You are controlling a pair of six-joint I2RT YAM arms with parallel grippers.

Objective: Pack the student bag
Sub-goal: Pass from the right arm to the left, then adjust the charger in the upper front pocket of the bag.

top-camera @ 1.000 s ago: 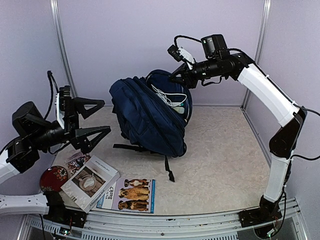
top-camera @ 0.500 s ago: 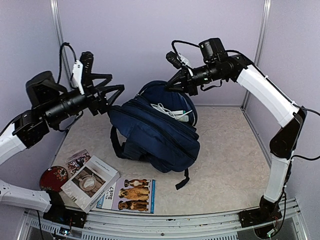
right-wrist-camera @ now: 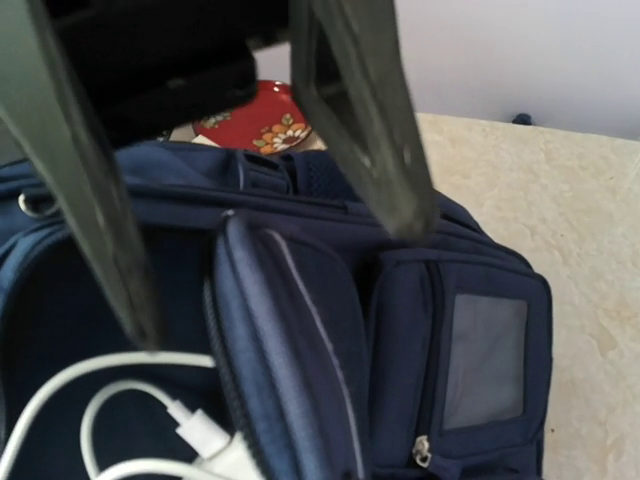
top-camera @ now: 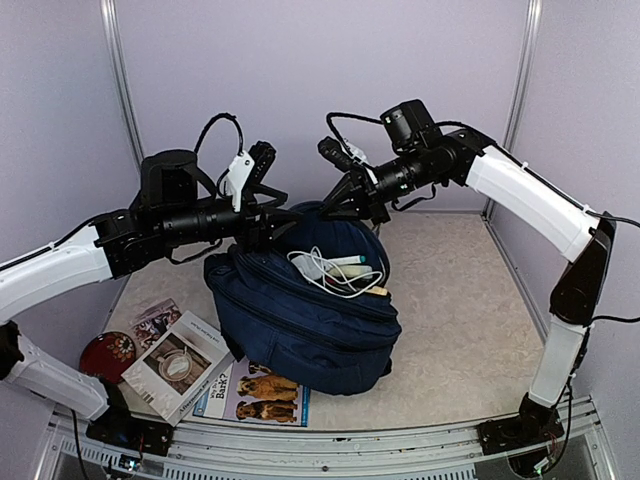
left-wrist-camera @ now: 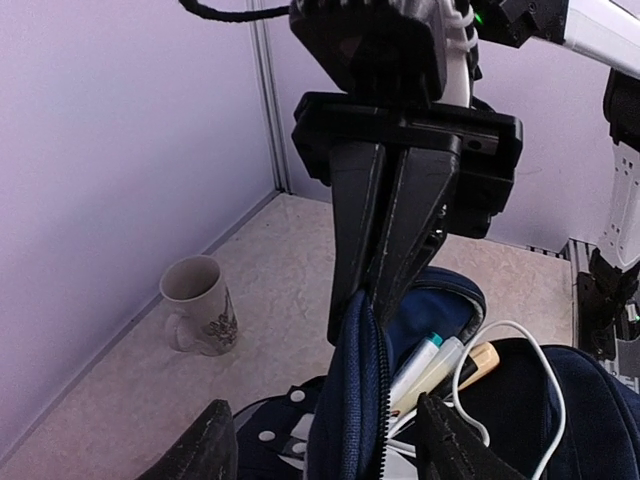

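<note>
The tabletop point(top-camera: 450, 300) has a pale, stone-like cover, with lilac walls point(top-camera: 300, 80) around it. In its middle sits the student bag point(top-camera: 300, 330), navy blue, with its open mouth turned upward. On its outside there is a front pocket point(right-wrist-camera: 455, 370) with a grey window panel. Both arms reach over the bag from the two sides and meet above the opening.

The right tool point(left-wrist-camera: 372, 285) is closed fully and pinches the upper rim of the bag beside the zipper. The left tool point(left-wrist-camera: 327, 443) stands partly open and has hold of nothing. One of its fingers is over the inside of the bag and the other over the outside, so the bag's wall is between them.

At the near left corner a book with a dish photo point(top-camera: 180, 365) lies partly on a book with dogs point(top-camera: 262, 390). A red round plate point(top-camera: 107, 357) is just beside them. A mug point(left-wrist-camera: 200, 305) stands near the wall, apart from the bag. In the bag's mouth lie a white cable point(top-camera: 325, 275) and some pens point(top-camera: 352, 262)
</note>
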